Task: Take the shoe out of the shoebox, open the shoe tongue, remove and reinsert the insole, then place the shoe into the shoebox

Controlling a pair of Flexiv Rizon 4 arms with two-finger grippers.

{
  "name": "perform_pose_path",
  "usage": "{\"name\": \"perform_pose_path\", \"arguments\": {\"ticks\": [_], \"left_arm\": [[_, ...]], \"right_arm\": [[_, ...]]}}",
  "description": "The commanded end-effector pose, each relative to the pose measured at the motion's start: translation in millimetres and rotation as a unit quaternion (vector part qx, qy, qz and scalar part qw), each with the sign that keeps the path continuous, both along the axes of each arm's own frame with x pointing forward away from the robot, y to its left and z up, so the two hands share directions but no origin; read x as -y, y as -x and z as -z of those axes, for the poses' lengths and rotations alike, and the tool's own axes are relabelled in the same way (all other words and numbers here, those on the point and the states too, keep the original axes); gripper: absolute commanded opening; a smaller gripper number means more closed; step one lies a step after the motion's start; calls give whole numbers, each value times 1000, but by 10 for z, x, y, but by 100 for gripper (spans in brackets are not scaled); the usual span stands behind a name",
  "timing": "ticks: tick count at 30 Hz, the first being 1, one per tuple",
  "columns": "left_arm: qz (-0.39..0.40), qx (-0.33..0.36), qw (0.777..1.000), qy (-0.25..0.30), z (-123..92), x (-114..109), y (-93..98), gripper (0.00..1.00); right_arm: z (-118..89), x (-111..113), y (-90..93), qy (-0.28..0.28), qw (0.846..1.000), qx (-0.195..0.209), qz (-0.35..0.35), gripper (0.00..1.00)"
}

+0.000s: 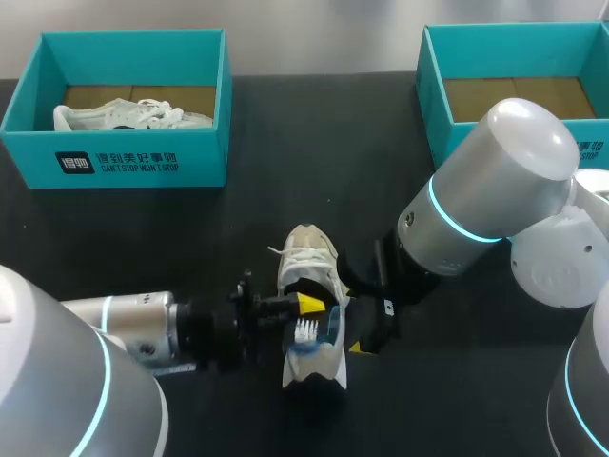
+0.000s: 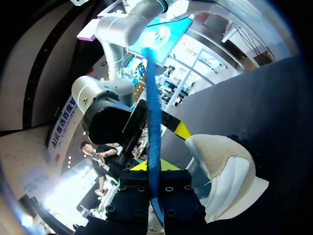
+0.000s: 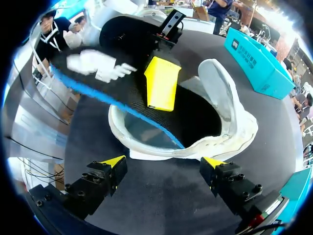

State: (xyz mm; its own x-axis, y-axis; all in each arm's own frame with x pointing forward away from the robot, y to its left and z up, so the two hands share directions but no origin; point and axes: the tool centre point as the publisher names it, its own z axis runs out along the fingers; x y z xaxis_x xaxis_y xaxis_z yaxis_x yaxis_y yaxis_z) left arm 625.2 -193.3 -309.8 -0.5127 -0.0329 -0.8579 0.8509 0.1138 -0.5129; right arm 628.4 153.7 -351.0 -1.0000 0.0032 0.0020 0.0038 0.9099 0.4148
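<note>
left gripper (image 1: 306, 306) pinches the insole (image 1: 306, 335), half inside the shoe (image 1: 306, 252). one shoebox (image 1: 143, 164) holds a second shoe (image 1: 133, 116) — right gripper (image 3: 164, 164) spread wide.

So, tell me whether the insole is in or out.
Partly out: left gripper holds one insole end raised, the other inside the shoe.

White shoe (image 1: 306, 255) — black insole (image 3: 112, 93) (blue-edged), teal shoebox (image 1: 205, 157).

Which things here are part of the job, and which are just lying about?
Job: loose white sneaker; black blue-edged foam insole, held by left gripper; open right gripper; teal cardboard shoebox at right, probably.
Lying about: teal cardboard shoebox at left; second white sneaker inside it.
</note>
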Motion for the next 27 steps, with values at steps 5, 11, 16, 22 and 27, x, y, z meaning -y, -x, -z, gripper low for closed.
{"name": "perform_pose_path", "arguments": {"ticks": [5,11,16,22,27], "left_arm": [[2,25,1000,-14,84,71,9,0],[-4,41,999,-19,204,123,-72,0],[-13,45,998,-41,319,160,-154,0],[-28,39,997,-55,404,160,-283,0],[-31,13,998,-45,367,119,-288,0]], "right_arm": [[12,-3,11,-1,1000,1,1,100],[12,-3,11,-1,1000,1,1,100],[12,-3,11,-1,1000,1,1,100],[12,-3,11,-1,1000,1,1,100],[12,-3,11,-1,1000,1,1,100]]}}
